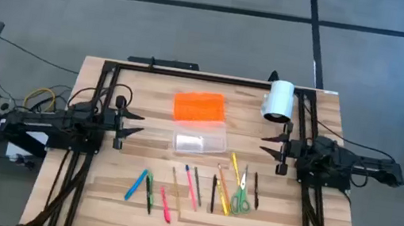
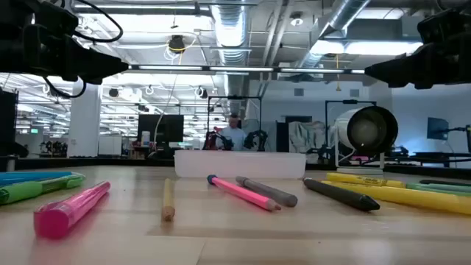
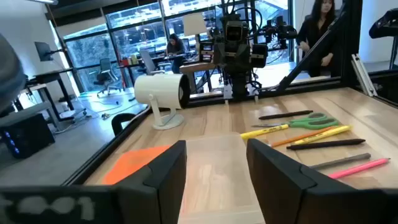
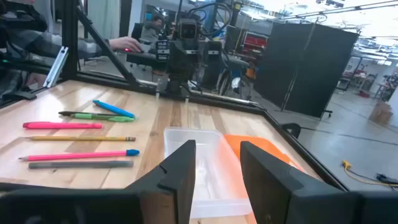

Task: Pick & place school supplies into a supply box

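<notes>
The supply box, a clear plastic tray [image 1: 200, 142] [image 2: 239, 163] [image 3: 217, 158] [image 4: 194, 144], stands on the table's middle with its orange lid [image 1: 200, 106] [image 3: 134, 163] [image 4: 264, 150] lying flat just beyond it. The school supplies lie in a row on the near half: pens and pencils [image 1: 191, 187] [image 2: 243, 190] [image 4: 81, 155] and green-handled scissors [image 1: 241, 200] [image 3: 311, 120]. My left gripper [image 1: 134, 119] [image 3: 216, 177] hovers open to the left of the box. My right gripper [image 1: 271, 143] [image 4: 217, 174] hovers open to its right. Both point level at the box.
A white cylinder on a stand [image 1: 278, 100] [image 2: 364, 132] [image 3: 158, 92] sits at the far right corner. A black frame [image 1: 191, 75] runs around the table's edges. People show in the room beyond. Bare wood lies between the box and each gripper.
</notes>
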